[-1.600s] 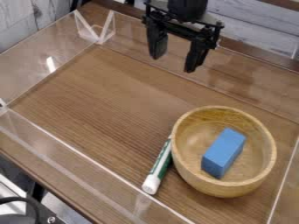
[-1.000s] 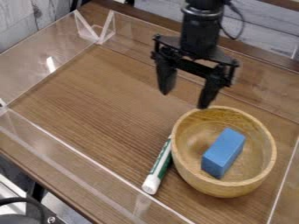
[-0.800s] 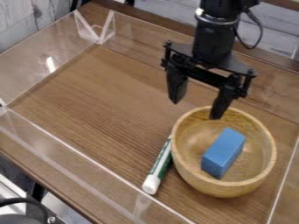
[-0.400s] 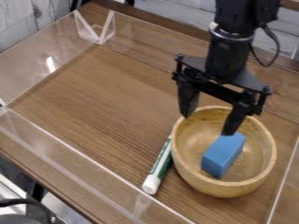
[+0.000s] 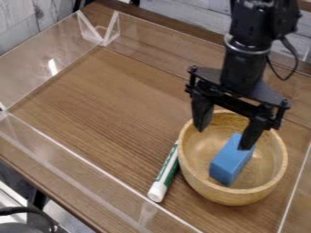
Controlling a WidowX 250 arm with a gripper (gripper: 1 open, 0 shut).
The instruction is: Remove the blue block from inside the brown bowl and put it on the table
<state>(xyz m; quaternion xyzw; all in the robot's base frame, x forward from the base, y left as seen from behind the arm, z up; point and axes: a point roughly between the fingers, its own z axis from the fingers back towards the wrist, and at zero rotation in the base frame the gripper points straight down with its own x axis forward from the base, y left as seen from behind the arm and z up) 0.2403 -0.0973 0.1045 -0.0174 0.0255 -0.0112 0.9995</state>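
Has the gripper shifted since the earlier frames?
Yes. The gripper has travelled from the table's far edge toward the camera and now hangs open over the brown bowl.

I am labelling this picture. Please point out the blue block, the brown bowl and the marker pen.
blue block (image 5: 227, 161): camera view, on its top face.
brown bowl (image 5: 270, 190): camera view, on its front right rim.
marker pen (image 5: 165, 176): camera view, on the middle of its barrel.

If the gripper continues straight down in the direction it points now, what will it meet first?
Most likely the blue block in the brown bowl. The gripper, jaws open and pointing down, hangs over the block's far end. With only one view, depth is uncertain; one fingertip might meet the bowl's floor instead.
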